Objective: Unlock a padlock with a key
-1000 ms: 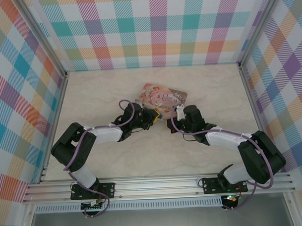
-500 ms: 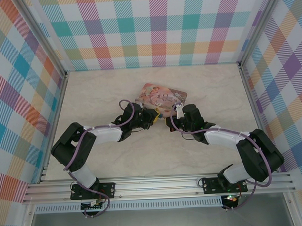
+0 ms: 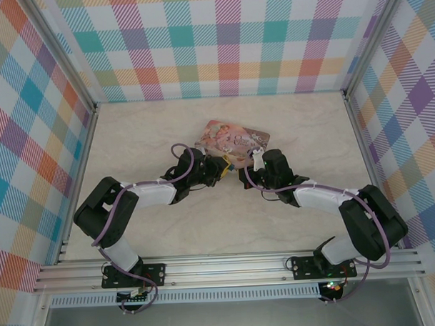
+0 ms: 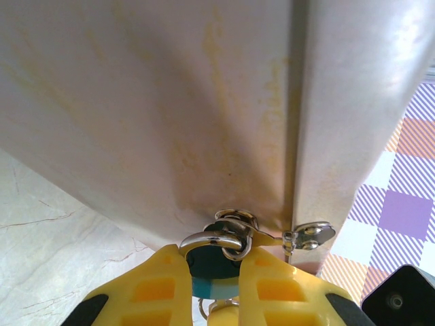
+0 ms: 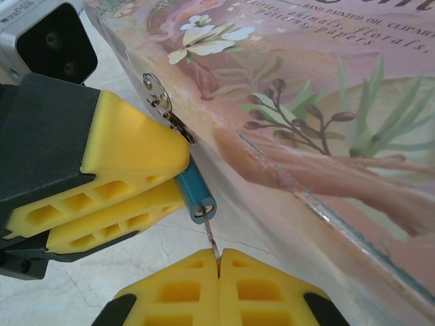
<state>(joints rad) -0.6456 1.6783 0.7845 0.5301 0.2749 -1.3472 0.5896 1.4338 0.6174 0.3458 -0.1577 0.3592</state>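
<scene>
Clamping the tiny blue padlock [image 5: 195,195] across its body, the left gripper [image 4: 212,268] has both yellow fingers closed on it, and the shackle seems hooked through the hasp of the pink illustrated tin [image 5: 326,102]. The padlock looks light, hard and slick, so its flat faces suit a firm grip. The thin key [image 5: 213,246] probably bends easily. The right gripper [image 5: 219,266] pinches it fully closed, with the keyhole just at eleven o'clock from its tips.

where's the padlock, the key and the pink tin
padlock [image 5: 194,191]: right wrist view, on its blue body
key [image 5: 212,242]: right wrist view, on the thin shaft just below the padlock
tin [image 5: 326,102]: right wrist view, on the illustrated pink lid
</scene>
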